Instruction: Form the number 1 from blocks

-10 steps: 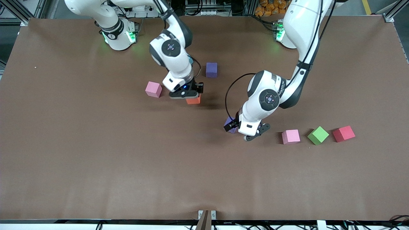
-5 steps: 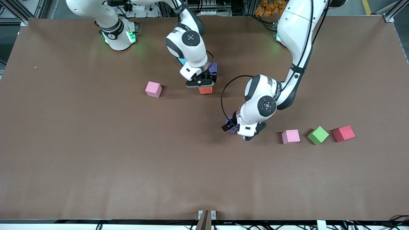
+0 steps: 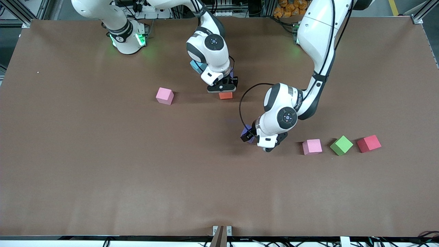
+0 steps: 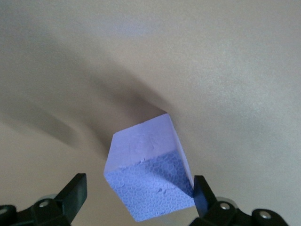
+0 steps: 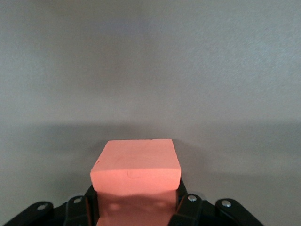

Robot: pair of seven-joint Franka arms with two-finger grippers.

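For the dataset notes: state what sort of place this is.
Probably a robotics lab: two arms bolted at a brown-covered table, aluminium framing and cables along its edge, foam cubes laid out.

three cubes [image 3: 341, 145] in a row, near left arm's end

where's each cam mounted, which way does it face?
Front: high across the table, facing both arm bases; both arms show, right gripper, left gripper.
Left wrist: on the left arm, looking down at the purple cube between its open jaws.
Right wrist: on the right arm, looking at the orange cube its jaws clamp.
Shared: front also shows the orange cube and purple cube.
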